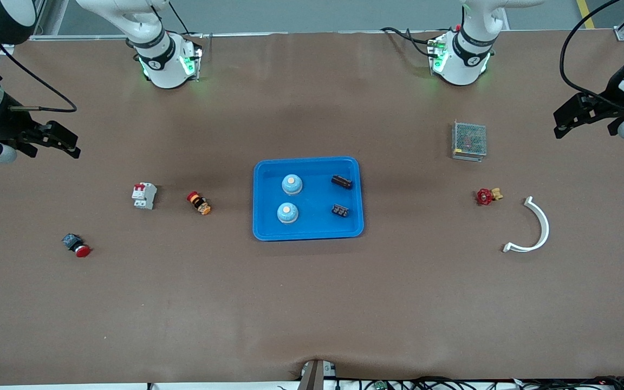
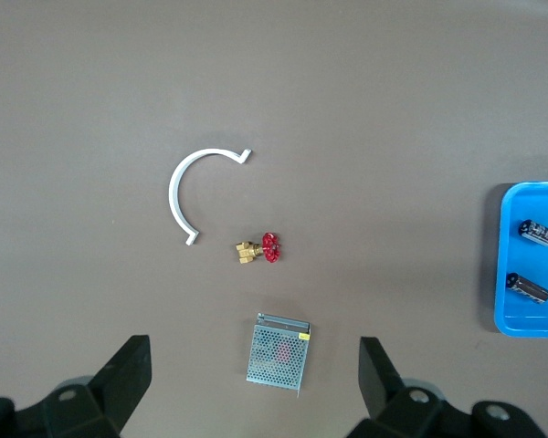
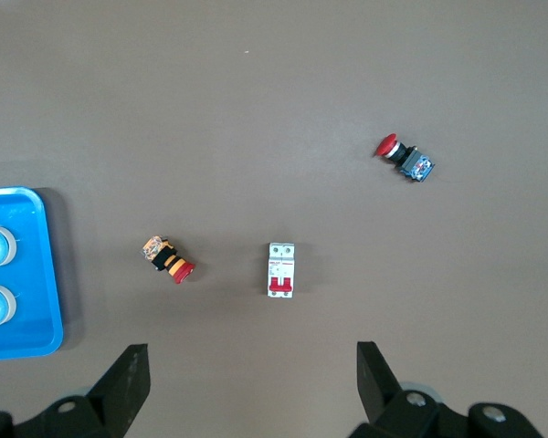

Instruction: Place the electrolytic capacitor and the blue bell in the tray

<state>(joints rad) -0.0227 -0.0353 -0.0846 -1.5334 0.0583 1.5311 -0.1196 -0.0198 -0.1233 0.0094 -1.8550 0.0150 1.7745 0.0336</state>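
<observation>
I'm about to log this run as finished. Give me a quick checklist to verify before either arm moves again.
1. Two blue bells in the tray: ok.
2. Two capacitors in the tray: ok.
3. Left gripper open and empty, waiting at its end of the table: ok.
4. Right gripper open and empty at its end: ok.
5. Any parts remaining outside the tray: several visible.

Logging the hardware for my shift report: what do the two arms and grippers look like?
Both arms are white with black joint bands, green lights and black cables at the bases. The left gripper and right gripper are black with two angular fingers.
</observation>
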